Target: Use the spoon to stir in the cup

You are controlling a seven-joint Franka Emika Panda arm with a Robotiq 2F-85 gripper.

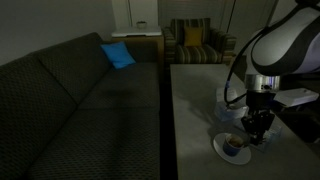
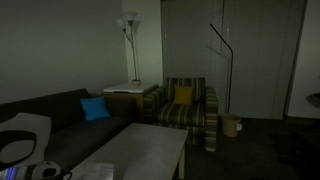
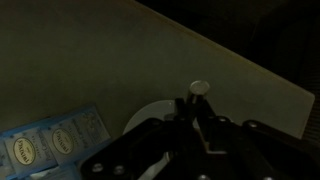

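Note:
In an exterior view my gripper (image 1: 257,126) hangs just right of the small cup (image 1: 235,146), which sits on a round white saucer (image 1: 222,151) near the table's front edge. In the wrist view the dark fingers come up from the bottom and the gripper (image 3: 190,103) is shut on the slim spoon (image 3: 199,88). The spoon's pale round end sticks out past the fingertips. Part of the saucer (image 3: 148,113) shows to the left of the fingers. The gripper body hides the cup in that view.
Blue tea packets (image 3: 50,142) lie on the table left of the saucer. A pale bluish see-through object (image 1: 225,99) and a white boxy container (image 1: 300,97) stand behind the cup. A dark sofa (image 1: 80,100) runs along the table's side, with a striped armchair (image 1: 195,45) beyond.

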